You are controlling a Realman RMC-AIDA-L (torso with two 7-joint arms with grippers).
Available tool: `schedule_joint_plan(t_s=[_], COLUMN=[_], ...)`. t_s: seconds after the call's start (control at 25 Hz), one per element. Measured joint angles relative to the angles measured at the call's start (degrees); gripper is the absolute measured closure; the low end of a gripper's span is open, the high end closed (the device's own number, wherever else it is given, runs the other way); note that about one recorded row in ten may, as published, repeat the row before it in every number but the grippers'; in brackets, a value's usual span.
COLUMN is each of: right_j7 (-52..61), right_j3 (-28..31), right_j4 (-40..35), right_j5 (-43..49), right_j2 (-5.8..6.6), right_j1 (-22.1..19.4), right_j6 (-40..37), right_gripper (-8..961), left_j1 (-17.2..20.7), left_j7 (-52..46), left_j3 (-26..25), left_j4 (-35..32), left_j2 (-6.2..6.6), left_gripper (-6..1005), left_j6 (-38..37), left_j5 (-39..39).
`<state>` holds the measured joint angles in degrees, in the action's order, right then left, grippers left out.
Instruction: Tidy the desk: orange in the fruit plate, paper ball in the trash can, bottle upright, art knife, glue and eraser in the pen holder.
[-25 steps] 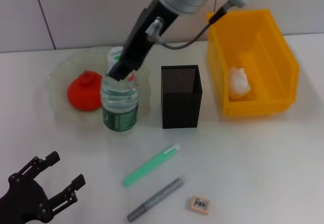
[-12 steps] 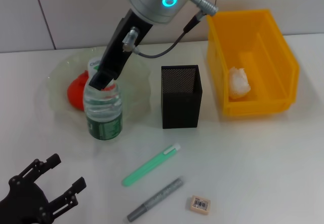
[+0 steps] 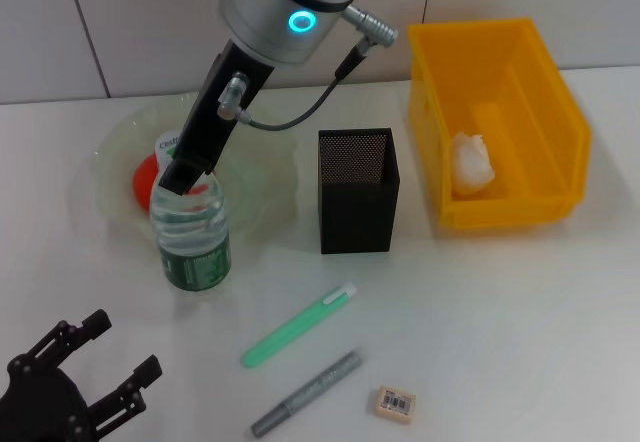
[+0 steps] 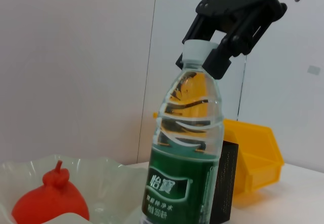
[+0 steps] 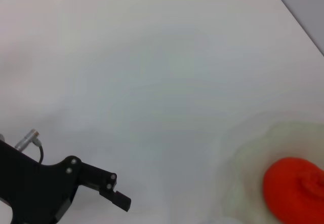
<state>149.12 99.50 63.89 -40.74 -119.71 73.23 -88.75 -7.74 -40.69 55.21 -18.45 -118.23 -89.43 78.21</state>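
I see my right gripper point(image 3: 178, 170) pinching the white cap of the bottle point(image 3: 190, 237), which it still holds upright over the table just in front of the fruit plate point(image 3: 115, 142) (the orange point(image 3: 145, 180) sits in that dish, behind the bottle). My left gripper point(image 3: 95, 382) hangs low at the near left with its fingers spread, holding nothing. The paper ball point(image 3: 472, 162) lies inside the trash can point(image 3: 545, 92).
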Motion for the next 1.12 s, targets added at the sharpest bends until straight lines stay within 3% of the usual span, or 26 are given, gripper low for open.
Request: schedule_joint_plan(t_s=[0.44, 1.12], right_j7=[-0.5, -2.9], right_j3=[-3.4, -3.5], right_j4=[-4.1, -6.7], right_j5=[-1.7, -2.9], right_j2=[-0.01, -0.09], right_j1=[0.6, 0.3], right_j6=[2.9, 4.5], right_gripper=[528, 527], left_j1=[-0.3, -0.3], left_j7=[0.3, 0.9], left_j3=[0.0, 0.2], left_j4=[0.3, 0.6], left_j2=[-0.08, -0.26], left_gripper=[173, 173], left_j6=[0.0, 0.1], left_j5=[-0.1, 0.1])
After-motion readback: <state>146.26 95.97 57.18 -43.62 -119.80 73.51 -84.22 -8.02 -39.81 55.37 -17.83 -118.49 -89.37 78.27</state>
